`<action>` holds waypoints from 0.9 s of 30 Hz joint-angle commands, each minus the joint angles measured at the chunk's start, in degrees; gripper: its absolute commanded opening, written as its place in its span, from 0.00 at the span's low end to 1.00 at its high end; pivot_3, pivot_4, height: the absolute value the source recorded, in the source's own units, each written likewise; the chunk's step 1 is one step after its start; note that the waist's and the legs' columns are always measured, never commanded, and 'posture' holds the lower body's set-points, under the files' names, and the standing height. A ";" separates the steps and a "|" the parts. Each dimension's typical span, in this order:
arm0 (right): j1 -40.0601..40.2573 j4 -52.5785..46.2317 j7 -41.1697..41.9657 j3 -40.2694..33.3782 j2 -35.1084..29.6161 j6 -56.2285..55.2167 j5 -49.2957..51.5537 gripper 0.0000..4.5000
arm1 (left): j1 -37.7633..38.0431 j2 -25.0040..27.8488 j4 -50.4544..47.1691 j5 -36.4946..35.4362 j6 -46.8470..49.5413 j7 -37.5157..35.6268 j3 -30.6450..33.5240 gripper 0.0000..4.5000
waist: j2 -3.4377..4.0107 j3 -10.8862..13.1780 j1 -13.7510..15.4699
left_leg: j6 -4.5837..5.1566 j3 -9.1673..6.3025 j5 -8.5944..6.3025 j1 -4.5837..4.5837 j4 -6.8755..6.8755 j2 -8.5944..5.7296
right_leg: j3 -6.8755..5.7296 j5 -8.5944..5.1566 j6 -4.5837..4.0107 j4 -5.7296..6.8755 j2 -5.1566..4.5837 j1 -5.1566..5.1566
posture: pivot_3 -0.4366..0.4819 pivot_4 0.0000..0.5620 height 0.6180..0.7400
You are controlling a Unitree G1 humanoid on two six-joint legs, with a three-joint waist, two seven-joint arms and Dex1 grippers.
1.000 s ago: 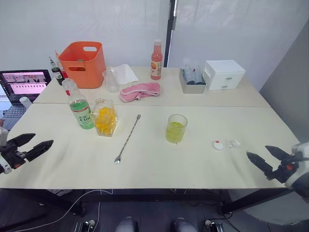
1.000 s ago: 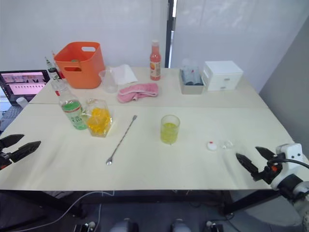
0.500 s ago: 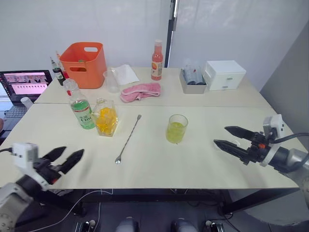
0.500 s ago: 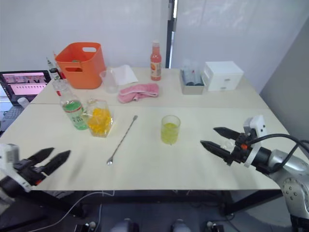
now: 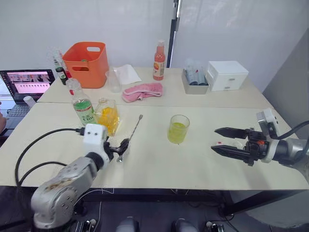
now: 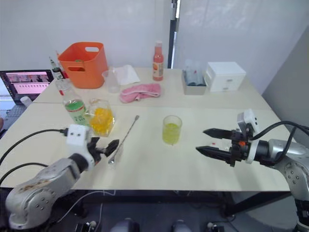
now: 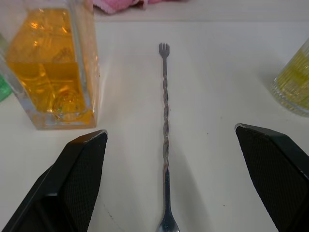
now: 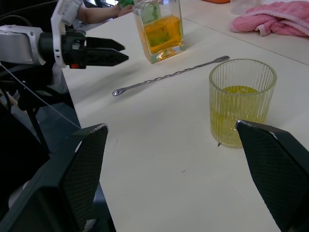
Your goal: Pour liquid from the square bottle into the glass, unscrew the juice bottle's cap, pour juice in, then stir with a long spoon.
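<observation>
The long spoon [image 5: 129, 137] is lying flat on the worktop [image 5: 203, 164], bowl end toward the robot, stem angling away between square bottle [image 5: 108, 116] and glass [image 5: 178, 128]; left claw [image 7: 166, 193] is gaping wide around its bowl end, empty, right claw [image 5: 218, 140] wide open, empty

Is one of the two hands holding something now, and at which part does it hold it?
Nothing is held. The left hand is open, its fingers on either side of the long spoon, which lies flat on the table. The right hand is open and empty beside the glass.

Partly hidden or cut off
The cap [image 5: 220, 143] sits half behind the right end effector [image 5: 216, 139]; the square bottle [image 7: 50, 63] is cropped in the left wrist view.
</observation>
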 commanded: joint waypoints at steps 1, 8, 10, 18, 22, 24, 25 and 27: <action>-1.08 -2.65 -0.64 -2.94 -1.07 0.98 2.58 1.00 | -2.62 -1.04 1.97 4.92 2.84 3.48 -3.85 0.99 | 0.00 0.00 -0.07 | 0.00 0.00 0.00 0.00 -0.02 0.00 | 0.01 0.00 0.00 0.00 0.01 -0.02 | 0.48 0.27 0.79; -0.52 -4.80 -2.83 -4.97 -1.05 1.91 3.79 1.00 | -7.46 -3.73 10.74 9.95 2.89 1.90 -7.81 0.99 | -0.01 0.00 0.29 | 0.00 0.05 0.00 -0.05 0.01 -0.06 | -0.01 0.00 0.00 -0.01 -0.03 -0.03 | 0.48 0.27 0.79; -0.47 -5.08 -3.24 -5.38 -1.03 1.99 3.86 1.00 | -8.60 -4.38 13.35 10.63 3.36 0.91 -8.51 0.94 | -0.01 0.00 0.32 | 0.00 0.05 0.00 -0.06 0.01 -0.06 | -0.02 0.00 0.00 -0.01 -0.04 -0.03 | 0.48 0.27 0.79; -0.57 -7.24 -4.86 -5.85 -0.81 2.49 4.77 1.00 | -8.85 -5.10 16.86 11.68 3.98 -5.17 -11.45 0.37 | 0.06 -0.03 0.44 | 0.00 0.04 0.00 -0.04 0.01 -0.10 | -0.02 0.00 0.01 -0.02 -0.07 0.02 | 0.48 0.27 0.79; -0.40 -7.96 -5.76 -5.87 -0.77 2.44 5.28 1.00 | -8.86 -4.37 17.32 12.77 3.48 -7.93 -11.99 0.08 | 0.06 -0.04 0.55 | 0.00 0.03 0.00 -0.02 0.02 -0.11 | -0.04 -0.01 0.02 -0.05 -0.08 0.07 | 0.48 0.27 0.79; -0.06 -8.47 -6.24 -5.84 -0.58 2.33 5.38 1.00 | -8.97 -3.64 17.46 13.22 3.00 -9.26 -11.59 0.00 | 0.07 -0.04 0.57 | 0.00 0.03 0.00 -0.02 0.02 -0.10 | -0.04 -0.01 0.02 -0.05 -0.08 0.08 | 0.48 0.27 0.79; 0.10 -8.71 -6.51 -5.85 -0.43 2.32 5.44 1.00 | -9.05 -2.91 17.56 13.32 2.51 -10.18 -11.32 0.00 | 0.07 -0.04 0.58 | 0.00 0.03 0.00 -0.02 0.02 -0.10 | -0.05 -0.01 0.02 -0.06 -0.08 0.08 | 0.48 0.27 0.79; 0.40 -9.11 -6.99 -5.92 -0.22 2.33 5.61 1.00 | -9.39 -0.88 18.46 13.63 0.83 -12.28 -10.03 0.00 | 0.07 -0.04 0.54 | 0.00 0.03 0.00 -0.02 0.02 -0.09 | -0.05 -0.01 0.02 -0.06 -0.08 0.08 | 0.48 0.27 0.79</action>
